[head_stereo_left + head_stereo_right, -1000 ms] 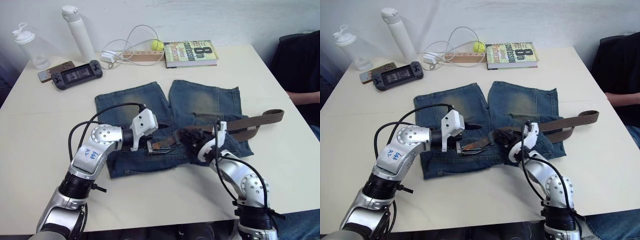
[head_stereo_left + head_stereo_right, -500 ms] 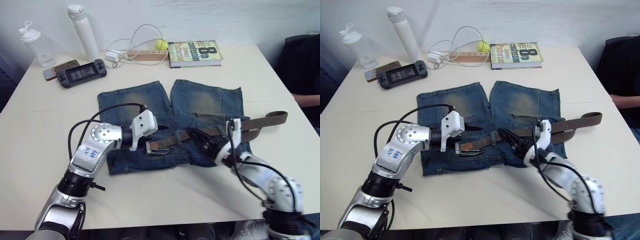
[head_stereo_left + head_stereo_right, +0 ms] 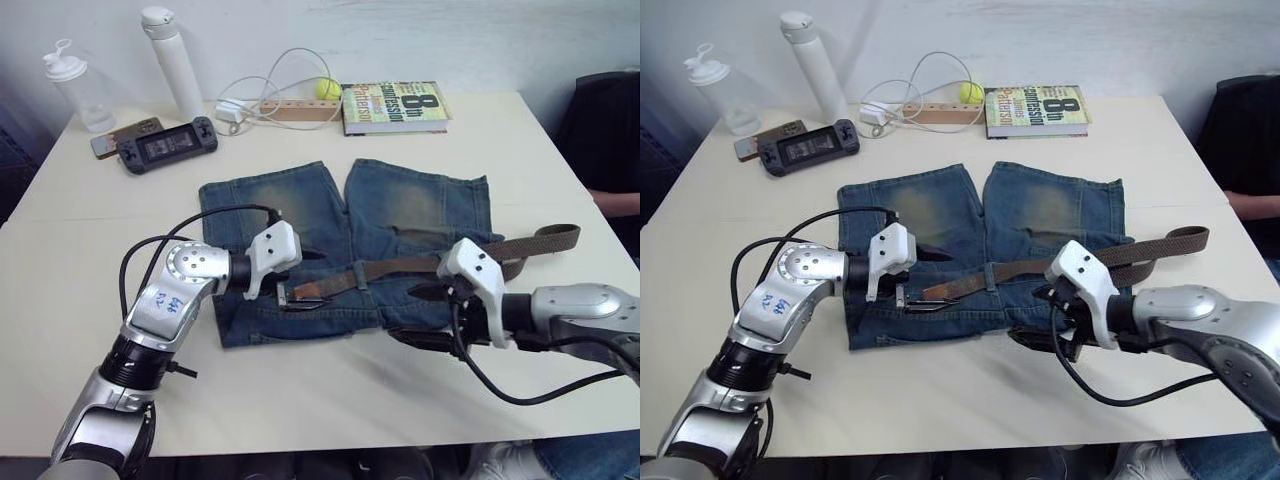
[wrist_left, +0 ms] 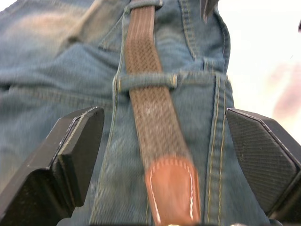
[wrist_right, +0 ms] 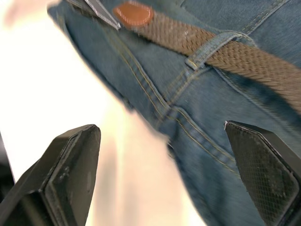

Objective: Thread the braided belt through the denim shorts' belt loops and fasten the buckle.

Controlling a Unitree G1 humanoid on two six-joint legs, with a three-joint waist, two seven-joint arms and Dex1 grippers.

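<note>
The denim shorts lie flat mid-table with the waistband toward me. The braided belt runs along the waistband, under a belt loop, and its far end trails off the shorts to the right. The silver buckle and a tan leather piece lie near the waistband's middle. My left gripper hovers open right over the buckle end, a finger on each side of the strap. At the waistband's near right edge my right gripper stands open, holding nothing. Another belt loop lies ahead of it.
Along the back edge stand a clear bottle, a white flask, a game console, a white cable, a yellow ball and a book. A person in dark clothing sits at the right.
My right gripper has opened, let go of the belt and drawn back to the near right of the shorts. The left gripper has stayed over the buckle end. The camera has shifted slightly.
</note>
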